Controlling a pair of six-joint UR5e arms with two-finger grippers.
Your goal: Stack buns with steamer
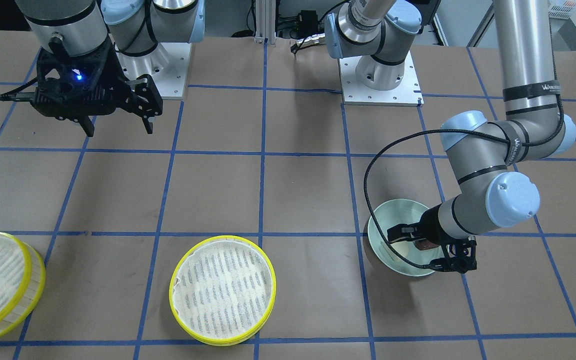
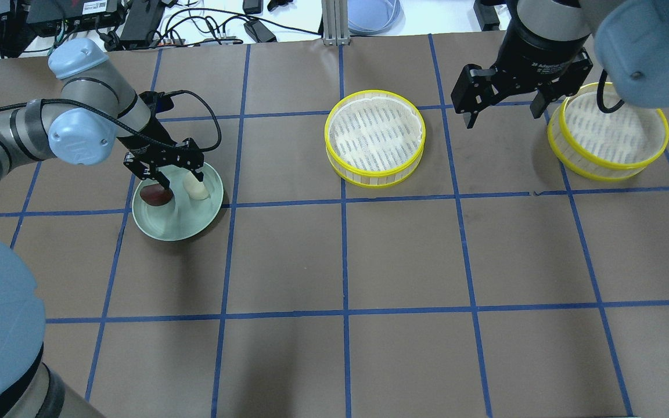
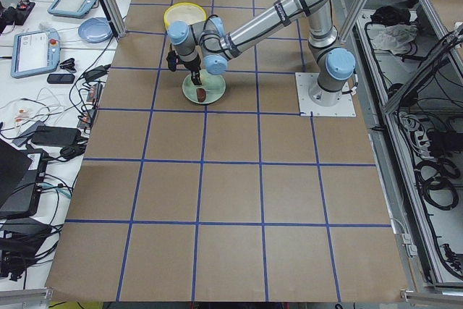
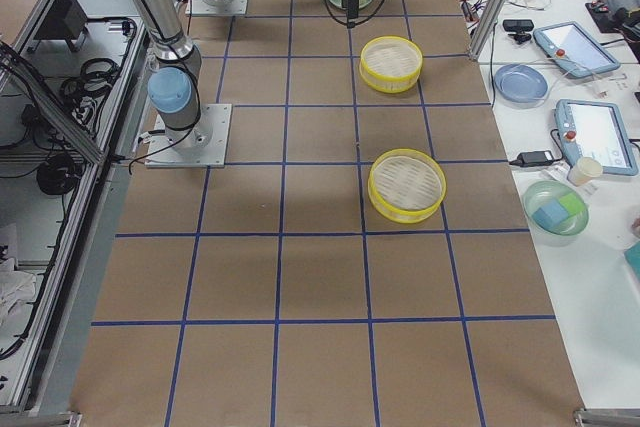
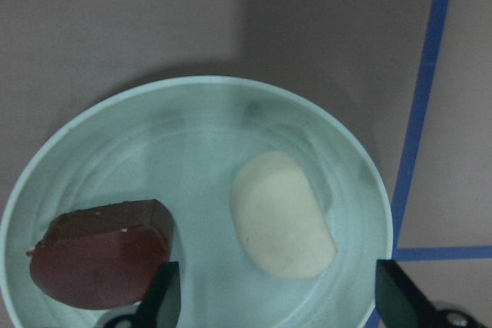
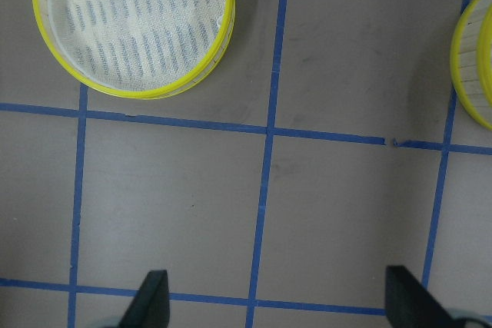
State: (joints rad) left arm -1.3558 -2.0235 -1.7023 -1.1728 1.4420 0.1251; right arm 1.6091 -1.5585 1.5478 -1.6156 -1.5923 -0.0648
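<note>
L: left fingers (image 5: 163,297) apart over green plate (image 5: 192,113), straddling cream bun (image 5: 282,225), brown bun (image 5: 100,255) just beside | R: right fingers (image 6: 150,301) apart above table (image 2: 288,255) between both empty steamer trays (image 2: 369,173) | we'd centre on cream bun, drop low, squeeze gently, clear of brown bun

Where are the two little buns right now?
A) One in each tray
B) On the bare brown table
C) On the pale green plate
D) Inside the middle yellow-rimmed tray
C: the left wrist view shows the cream bun and the reddish-brown bun both lying on the green plate.
</note>
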